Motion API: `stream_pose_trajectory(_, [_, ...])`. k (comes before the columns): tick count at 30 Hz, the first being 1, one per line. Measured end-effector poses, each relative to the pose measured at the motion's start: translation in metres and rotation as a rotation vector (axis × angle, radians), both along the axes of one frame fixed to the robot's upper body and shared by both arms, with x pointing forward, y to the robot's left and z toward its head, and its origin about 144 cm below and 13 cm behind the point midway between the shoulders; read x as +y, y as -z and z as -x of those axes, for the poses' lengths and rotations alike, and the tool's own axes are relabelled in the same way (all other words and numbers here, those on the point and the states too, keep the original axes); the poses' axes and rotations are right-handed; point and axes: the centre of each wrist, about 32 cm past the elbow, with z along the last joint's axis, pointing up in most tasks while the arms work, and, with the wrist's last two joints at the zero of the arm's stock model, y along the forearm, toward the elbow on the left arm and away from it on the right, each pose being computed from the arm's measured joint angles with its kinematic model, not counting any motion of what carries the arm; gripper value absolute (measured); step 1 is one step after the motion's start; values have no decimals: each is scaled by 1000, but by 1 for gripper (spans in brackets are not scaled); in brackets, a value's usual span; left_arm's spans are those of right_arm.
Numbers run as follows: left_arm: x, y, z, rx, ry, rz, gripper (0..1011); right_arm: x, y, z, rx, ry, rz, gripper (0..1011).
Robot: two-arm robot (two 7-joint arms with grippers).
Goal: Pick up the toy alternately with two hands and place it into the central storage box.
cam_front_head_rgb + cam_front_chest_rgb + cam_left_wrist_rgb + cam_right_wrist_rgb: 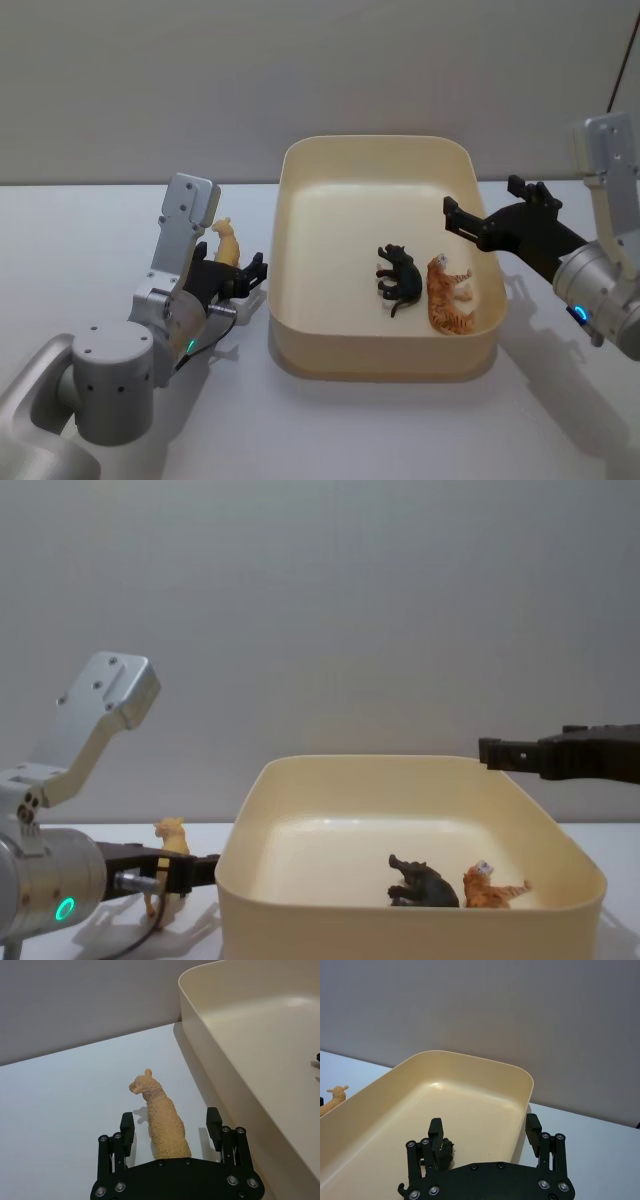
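A tan llama toy (227, 243) stands upright on the white table, left of the central storage box (300, 160), a cream tub. My left gripper (170, 1125) is open and low on the table, one finger (127, 1129) on each side of the llama (162, 1120), with gaps showing. The chest view puts this gripper (195, 870) just in front of the llama (170, 835). My right gripper (478, 197) hangs open and empty above the tub's right rim. A black animal toy (398, 277) and an orange tiger toy (449, 296) lie in the tub.
The tub's left wall (225, 1060) rises close beside my left gripper. Bare white table lies left of the llama and right of the tub. A grey wall stands behind the table.
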Motion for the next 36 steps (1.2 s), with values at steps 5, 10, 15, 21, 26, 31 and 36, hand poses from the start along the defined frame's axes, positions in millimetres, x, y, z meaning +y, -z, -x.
stream_pose_trajectory(5, [0,1,-2,7,1,2,781,0,0,0,0,0,0,1001])
stream_pose_trajectory(10, [-1,2,-4,13,1,3,619,0,0,0,0,0,0,1001])
stream_pose_trajectory(15, [-1,2,-4,16,1,3,458,0,0,0,0,0,0,1001])
stream_pose_trajectory(21, [-1,-1,-4,8,-4,-8,352,0,0,0,0,0,0,1001])
stream_pose_trajectory(26, [-2,-11,-3,-21,-11,-32,352,0,0,0,0,0,0,1001])
stream_pose_trajectory(31, [-2,-27,-2,-68,-3,-64,352,0,0,0,0,0,0,1001])
stream_pose_trajectory(36, [-3,-41,-2,-106,25,-86,352,0,0,0,0,0,0,1001])
